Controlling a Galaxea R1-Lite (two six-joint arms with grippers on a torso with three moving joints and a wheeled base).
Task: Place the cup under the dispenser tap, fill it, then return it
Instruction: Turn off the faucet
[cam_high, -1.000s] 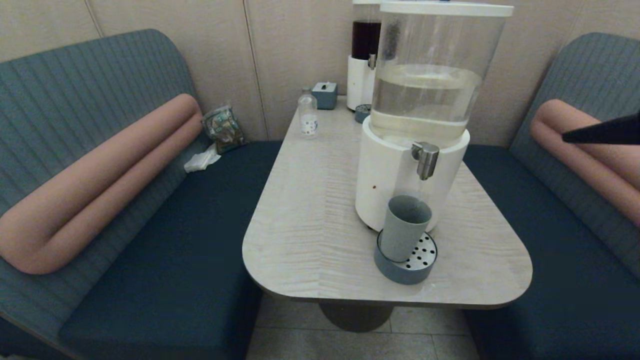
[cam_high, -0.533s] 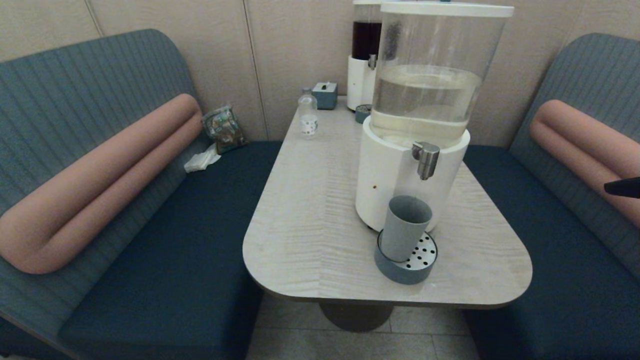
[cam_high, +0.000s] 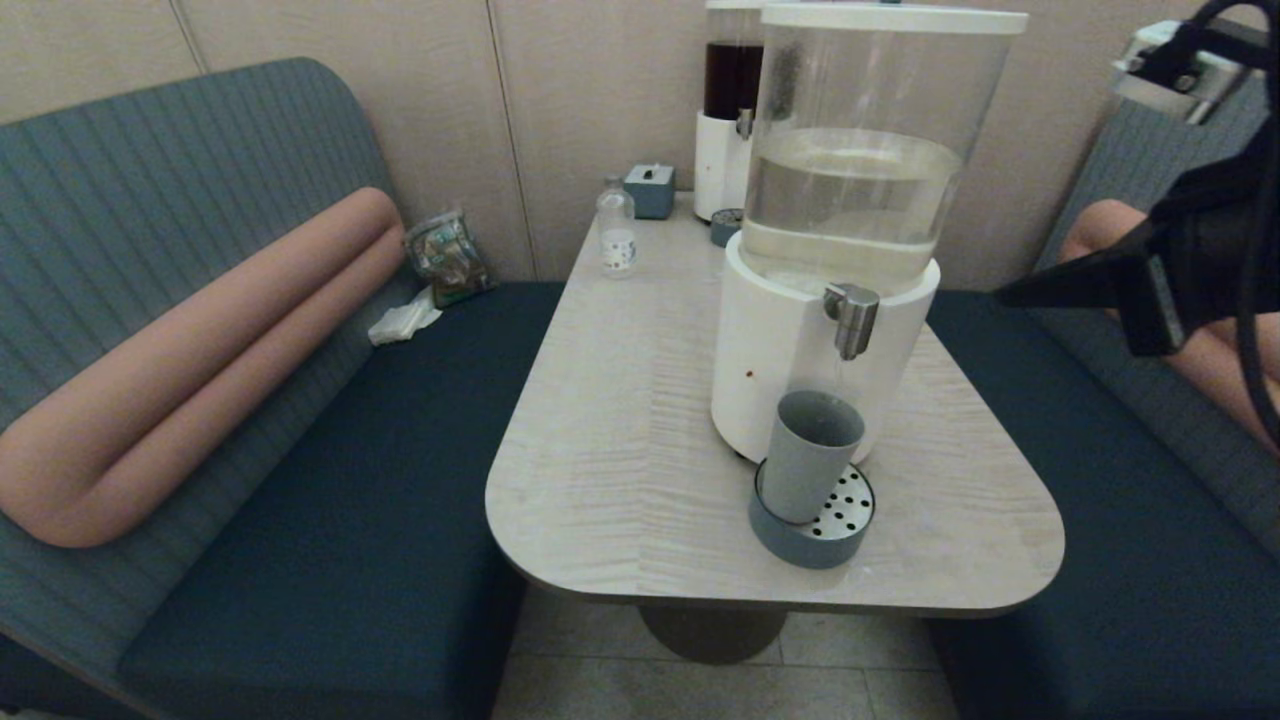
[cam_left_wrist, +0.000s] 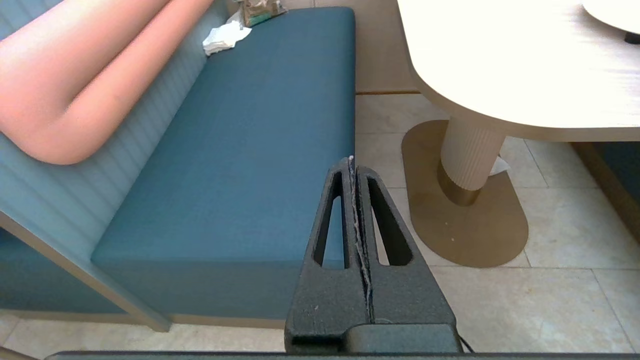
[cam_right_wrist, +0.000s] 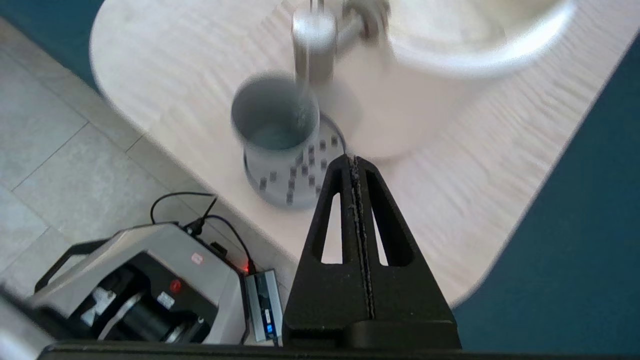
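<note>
Nearest on the table (cam_high: 620, 480), at about 5 o'clock from its middle, sits a squat round grey-blue tray (cam_high: 800, 540) with a perforated steel top. The cup (cam_high: 810, 455) stands upright on this tray, toward its left part, directly under the dispenser tap (cam_high: 853, 318). A thin stream of water runs from the tap into the cup, and the right wrist view shows some water already at the bottom of it.

Just behind stands the big dispenser (cam_high: 850, 230): its clear tank is filled to about half with clear liquid, on a white round base.

At 3 o'clock from the tap, apart from it, the right gripper (cam_high: 1010, 295) hangs over the bench with its fingers pressed together, holding nothing.

Further back, toward 12 o'clock, are a small clear bottle (cam_high: 615, 238), a small grey-blue box (cam_high: 650, 190) and a slimmer dispenser (cam_high: 728, 110) holding dark liquid.

The left gripper (cam_left_wrist: 352, 165) is low beside the left bench (cam_left_wrist: 240, 150), fingers together and empty.
</note>
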